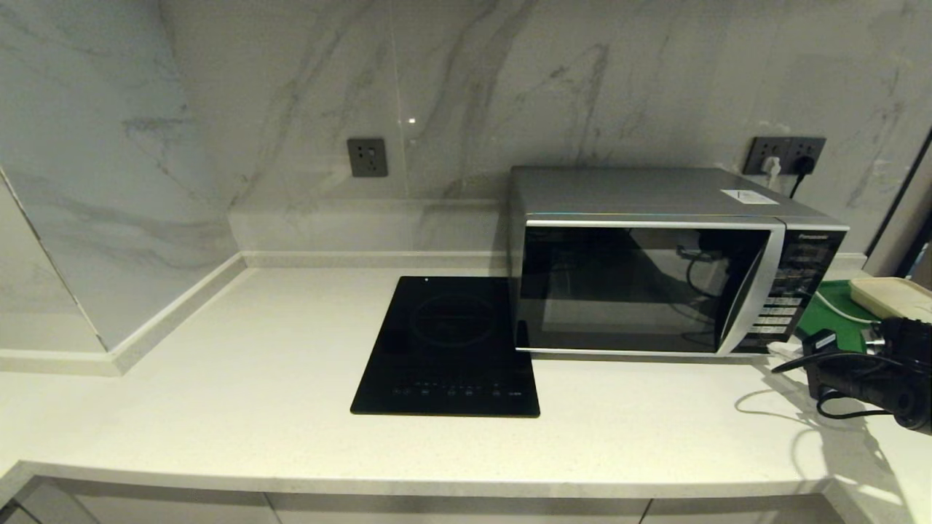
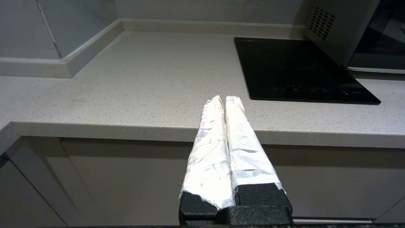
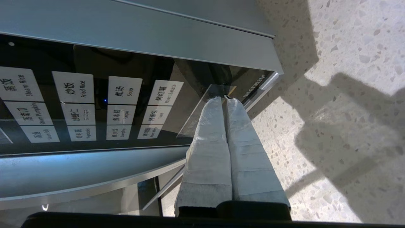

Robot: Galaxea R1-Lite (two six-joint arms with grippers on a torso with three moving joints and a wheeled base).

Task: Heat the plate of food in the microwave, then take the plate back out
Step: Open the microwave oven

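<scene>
The silver microwave (image 1: 641, 284) stands on the counter's right half with its dark glass door closed. The plate of food is out of view; nothing shows through the glass. My right gripper (image 1: 780, 351) is at the microwave's lower right front corner. In the right wrist view this gripper (image 3: 224, 98) is shut and empty, with its taped tips at the lowest pad of the button panel (image 3: 95, 104). My left gripper (image 2: 224, 98) is shut and empty, held in front of the counter's front edge, left of the cooktop. It does not show in the head view.
A flat black induction cooktop (image 1: 448, 349) lies just left of the microwave. A green tray (image 1: 837, 313) with a cream slab (image 1: 892, 297) on it sits right of the microwave. Behind it, plugs fill a wall socket (image 1: 786, 154). A marble wall corner bounds the counter's left.
</scene>
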